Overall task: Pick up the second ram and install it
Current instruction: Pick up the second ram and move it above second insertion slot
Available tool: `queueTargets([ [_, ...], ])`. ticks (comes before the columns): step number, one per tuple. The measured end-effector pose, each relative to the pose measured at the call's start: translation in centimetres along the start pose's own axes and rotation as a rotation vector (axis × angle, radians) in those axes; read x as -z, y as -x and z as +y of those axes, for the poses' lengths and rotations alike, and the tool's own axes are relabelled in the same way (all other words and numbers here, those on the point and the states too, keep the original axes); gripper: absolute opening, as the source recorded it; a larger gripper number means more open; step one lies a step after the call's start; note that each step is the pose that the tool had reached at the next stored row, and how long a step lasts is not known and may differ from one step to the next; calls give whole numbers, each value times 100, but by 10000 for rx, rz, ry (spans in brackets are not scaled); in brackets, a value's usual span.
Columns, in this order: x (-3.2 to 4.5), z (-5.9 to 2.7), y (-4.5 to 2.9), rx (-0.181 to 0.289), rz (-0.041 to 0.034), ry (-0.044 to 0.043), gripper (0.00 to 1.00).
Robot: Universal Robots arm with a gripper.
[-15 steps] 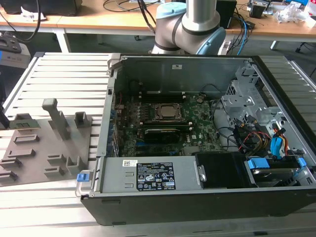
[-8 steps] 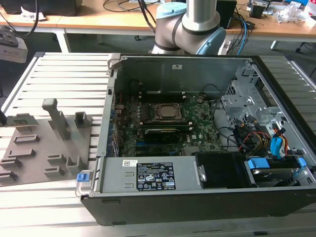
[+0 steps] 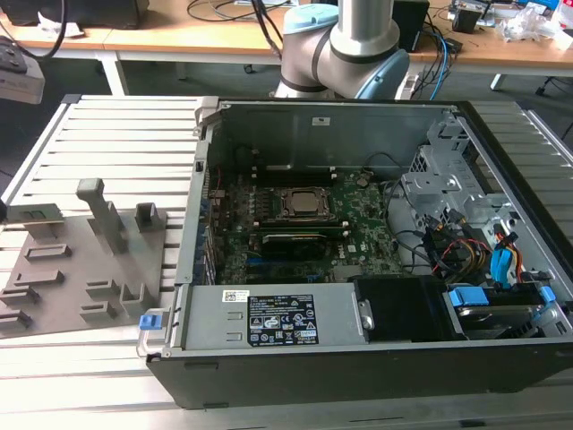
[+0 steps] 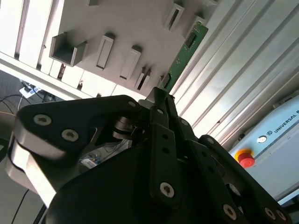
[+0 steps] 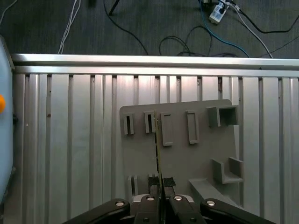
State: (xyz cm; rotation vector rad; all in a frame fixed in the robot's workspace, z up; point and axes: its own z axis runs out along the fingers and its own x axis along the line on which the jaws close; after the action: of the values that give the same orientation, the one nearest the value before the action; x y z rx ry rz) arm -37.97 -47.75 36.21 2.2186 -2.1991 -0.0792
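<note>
On the exterior view's left, the holder tray (image 3: 76, 269) lies beside the open case (image 3: 358, 381). In the second wrist view, our gripper (image 4: 162, 97) pinches the second ram (image 4: 183, 57) by one end, its length running straight out from the jaws. In the first wrist view, we see it edge-on over the tray.

The ram (image 4: 184, 53) is green with dark chips. The tray (image 3: 54, 296) is plain grey. The table (image 3: 125, 134) is silver, ribbed in long slats. The gripper (image 5: 160, 181) is black with silver screws. The motherboard (image 3: 358, 233) is green, the case (image 3: 358, 376) black, the clip (image 3: 152, 319) at its near left corner blue. The arm (image 3: 345, 45) is silver and pale blue. The button (image 4: 246, 158) is red on yellow.
</note>
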Motion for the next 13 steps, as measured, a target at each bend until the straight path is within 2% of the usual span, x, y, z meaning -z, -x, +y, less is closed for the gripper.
queueTargets([
  [6,57,3,1,0,-1,-1,14],
  [13,182,9,5,0,-1,2,14],
])
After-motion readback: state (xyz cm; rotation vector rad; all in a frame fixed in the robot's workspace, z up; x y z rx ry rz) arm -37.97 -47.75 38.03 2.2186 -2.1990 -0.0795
